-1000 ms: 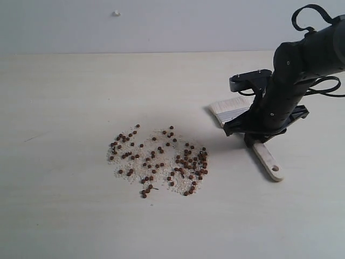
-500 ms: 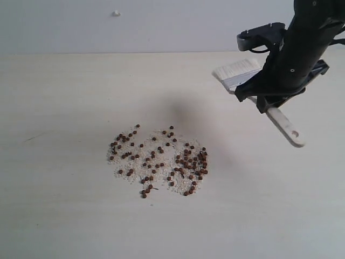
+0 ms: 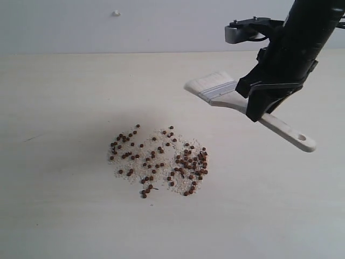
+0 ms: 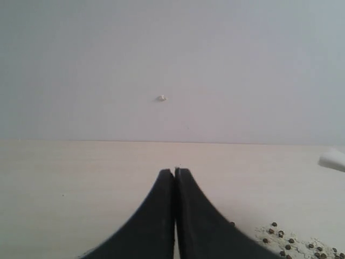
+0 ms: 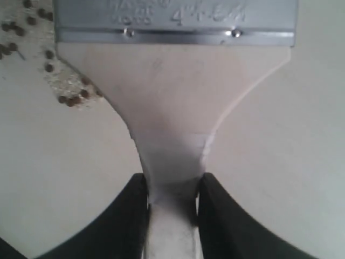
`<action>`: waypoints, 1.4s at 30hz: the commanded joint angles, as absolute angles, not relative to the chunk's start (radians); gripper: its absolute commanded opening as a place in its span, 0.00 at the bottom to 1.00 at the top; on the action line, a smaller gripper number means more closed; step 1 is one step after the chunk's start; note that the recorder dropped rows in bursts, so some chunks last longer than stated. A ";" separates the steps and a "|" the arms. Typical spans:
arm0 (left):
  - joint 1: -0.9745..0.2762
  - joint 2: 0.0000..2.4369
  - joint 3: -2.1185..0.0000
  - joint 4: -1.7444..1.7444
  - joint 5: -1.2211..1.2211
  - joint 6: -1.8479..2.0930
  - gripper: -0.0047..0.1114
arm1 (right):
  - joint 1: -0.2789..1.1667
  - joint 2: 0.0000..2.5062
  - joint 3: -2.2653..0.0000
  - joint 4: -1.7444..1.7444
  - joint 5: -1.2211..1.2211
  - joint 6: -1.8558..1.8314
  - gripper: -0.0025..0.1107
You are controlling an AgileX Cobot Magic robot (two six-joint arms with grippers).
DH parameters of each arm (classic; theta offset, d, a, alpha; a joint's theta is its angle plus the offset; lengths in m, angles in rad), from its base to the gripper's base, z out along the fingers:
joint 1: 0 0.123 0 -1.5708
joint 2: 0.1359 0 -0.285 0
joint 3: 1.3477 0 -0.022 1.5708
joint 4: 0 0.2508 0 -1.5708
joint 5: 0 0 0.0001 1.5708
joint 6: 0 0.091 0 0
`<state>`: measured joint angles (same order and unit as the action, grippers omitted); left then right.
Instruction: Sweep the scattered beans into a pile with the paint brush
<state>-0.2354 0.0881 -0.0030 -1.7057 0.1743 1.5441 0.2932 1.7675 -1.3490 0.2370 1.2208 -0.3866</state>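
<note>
Above the table (image 3: 59,216) at far right, the right gripper (image 5: 172,216) clamps the paint brush (image 3: 218,89) aloft, beans (image 3: 159,159) near-left; left gripper (image 4: 174,174) closed, empty.

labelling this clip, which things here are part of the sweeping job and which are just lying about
In the job: beans; brush; right gripper, shut on the brush; table under the beans.
Just there: white speck beyond the table; left gripper, shut and empty.
</note>
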 commanded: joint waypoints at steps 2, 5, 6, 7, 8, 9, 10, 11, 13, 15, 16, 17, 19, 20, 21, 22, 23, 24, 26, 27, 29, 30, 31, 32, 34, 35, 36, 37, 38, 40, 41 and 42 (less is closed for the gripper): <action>-0.240 0.082 -0.005 -1.712 0.177 1.596 0.04 | 0.296 1.754 -1.358 0.299 1.221 -0.445 0.02; -0.240 0.082 -0.037 -1.720 0.242 1.646 0.04 | 0.296 1.759 -1.383 0.296 1.221 -0.450 0.02; -0.240 0.082 -0.053 -1.726 0.277 1.676 0.04 | 0.296 1.761 -1.398 0.298 1.221 -0.450 0.02; -0.240 0.082 -0.065 -1.739 0.301 1.712 0.04 | 0.296 1.766 -1.414 0.307 1.221 -0.450 0.02; -0.240 0.082 -0.081 -1.744 0.320 1.758 0.04 | 0.296 1.771 -1.428 0.316 1.221 -0.450 0.02; -0.240 0.089 -0.099 -1.744 0.341 1.850 0.04 | 0.296 1.776 -1.448 0.323 1.221 -0.450 0.02; -0.240 0.096 -0.121 -1.744 0.357 1.900 0.04 | 0.296 1.781 -1.469 0.325 1.221 -0.450 0.02; -0.240 0.112 -0.142 -1.744 0.381 1.953 0.04 | 0.296 1.789 -1.488 0.325 1.221 -0.450 0.02; -0.240 0.167 -0.185 -1.744 0.414 2.057 0.04 | 0.296 1.802 -1.521 0.334 1.221 -0.450 0.02; -0.240 0.239 -0.236 -1.744 0.419 2.098 0.04 | 0.296 1.815 -1.547 0.345 1.221 -0.450 0.02; -0.240 0.290 -0.270 -1.744 0.417 2.098 0.04 | 0.296 1.823 -1.559 0.345 1.221 -0.450 0.02; -0.240 0.349 -0.306 -1.744 0.417 2.098 0.04 | 0.296 1.829 -1.570 0.345 1.221 -0.450 0.02; -0.240 0.471 -0.384 -1.744 0.429 2.098 0.04 | 0.296 1.838 -1.586 0.345 1.221 -0.451 0.02; -0.240 0.545 -0.427 -1.744 0.446 2.098 0.04 | 0.296 1.840 -1.594 0.345 1.221 -0.459 0.02; -0.240 0.623 -0.474 -1.744 0.473 2.098 0.04 | 0.296 1.844 -1.598 0.345 1.221 -0.469 0.02; -0.240 0.705 -0.513 -1.744 0.500 2.098 0.04 | 0.296 1.849 -1.602 0.345 1.221 -0.469 0.02; -0.240 0.789 -0.560 -1.744 0.540 2.098 0.04 | 0.296 1.849 -1.604 0.349 1.221 -0.471 0.02; -0.240 0.875 -0.608 -1.744 0.585 2.098 0.04 | 0.296 1.851 -1.604 0.352 1.221 -0.476 0.02; -0.240 1.027 -0.692 -1.744 0.677 2.098 0.04 | 0.296 1.853 -1.604 0.354 1.221 -0.480 0.02; -0.240 1.121 -0.735 -1.744 0.723 2.098 0.04 | 0.296 1.853 -1.604 0.354 1.221 -0.480 0.02; -0.240 1.235 -0.817 -1.744 0.785 2.084 0.04 | 0.296 1.853 -1.604 0.354 1.221 -0.486 0.02; -0.240 1.298 -0.860 -1.744 0.811 2.011 0.04 | 0.296 1.853 -1.604 0.354 1.221 -0.488 0.02; -0.240 1.356 -0.903 -1.744 0.825 1.878 0.04 | 0.296 1.855 -1.604 0.354 1.221 -0.488 0.02; -0.240 1.408 -0.937 -1.744 0.825 1.736 0.04 | 0.296 1.855 -1.604 0.354 1.221 -0.488 0.02; -0.238 1.491 -1.015 -1.744 0.820 1.556 0.04 | 0.296 1.858 -1.604 0.354 1.221 -0.488 0.02; -0.232 1.517 -1.042 -1.744 0.812 1.523 0.04 | 0.296 1.858 -1.604 0.354 1.221 -0.488 0.02; -0.227 1.546 -1.074 -1.744 0.801 1.480 0.04 | 0.296 1.860 -1.604 0.354 1.221 -0.488 0.02; -0.222 1.569 -1.104 -1.744 0.780 1.418 0.04 | 0.296 1.862 -1.604 0.354 1.221 -0.488 0.02; -0.217 1.586 -1.127 -1.744 0.764 1.358 0.04 | 0.296 1.862 -1.604 0.354 1.221 -0.488 0.02; -0.205 1.622 -1.190 -1.744 0.723 1.222 0.04 | 0.296 1.864 -1.604 0.354 1.221 -0.488 0.02; -0.195 1.633 -1.221 -1.744 0.705 1.154 0.04 | 0.296 1.864 -1.604 0.354 1.221 -0.488 0.02; -0.185 1.644 -1.247 -1.744 0.688 1.081 0.04 | 0.296 1.864 -1.604 0.354 1.221 -0.488 0.02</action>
